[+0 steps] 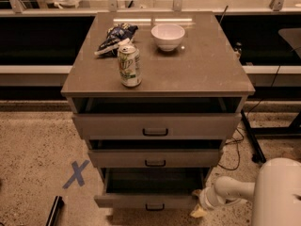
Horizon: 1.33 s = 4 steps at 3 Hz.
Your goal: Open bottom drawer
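Note:
The bottom drawer [146,201] is the lowest of three grey-beige drawers in the cabinet, with a small black pull [154,206]. It stands pulled out farther than the two drawers above it, and its dark inside shows. My gripper [196,205] is at the end of the white arm, low at the right, at the drawer front's right end. Whether it touches the drawer I cannot tell.
On the cabinet top [207,69] stand a soda can [129,65], a white bowl [168,36] and a chip bag [114,37]. The top drawer [155,125] and middle drawer [154,157] are slightly open. A blue tape X [75,173] marks the floor at the left. Cables [237,145] run at the right.

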### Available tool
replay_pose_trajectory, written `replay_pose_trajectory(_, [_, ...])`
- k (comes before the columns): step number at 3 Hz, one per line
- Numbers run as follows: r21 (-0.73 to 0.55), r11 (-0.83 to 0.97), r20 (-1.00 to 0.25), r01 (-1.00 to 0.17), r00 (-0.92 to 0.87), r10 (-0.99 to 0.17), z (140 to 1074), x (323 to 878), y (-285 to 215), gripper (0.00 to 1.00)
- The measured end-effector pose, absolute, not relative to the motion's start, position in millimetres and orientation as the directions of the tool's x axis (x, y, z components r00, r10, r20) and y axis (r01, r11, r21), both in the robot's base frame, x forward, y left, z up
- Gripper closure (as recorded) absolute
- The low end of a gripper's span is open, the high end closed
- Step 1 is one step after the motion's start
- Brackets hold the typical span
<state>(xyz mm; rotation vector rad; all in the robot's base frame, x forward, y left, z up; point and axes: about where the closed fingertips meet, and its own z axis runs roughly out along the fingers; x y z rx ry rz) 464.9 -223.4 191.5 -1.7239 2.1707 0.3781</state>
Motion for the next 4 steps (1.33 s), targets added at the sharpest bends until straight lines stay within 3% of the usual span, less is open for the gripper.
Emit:
replay_pose_trajectory(1, [0.015,0.223,-0.505,-0.975,-0.2,-0.84,195.7,450.0,-215.8,0.25])
replay_pose_trajectory(2, [0.015,0.208,-0.518,-0.978,-0.185,-0.835,196.8,444.0,-214.7,0.0])
replay_pose_trajectory(4, [0.026,0.185,-0.56,-0.982,-0.168,-0.812,205.9,438.0,-210.4,0.0])
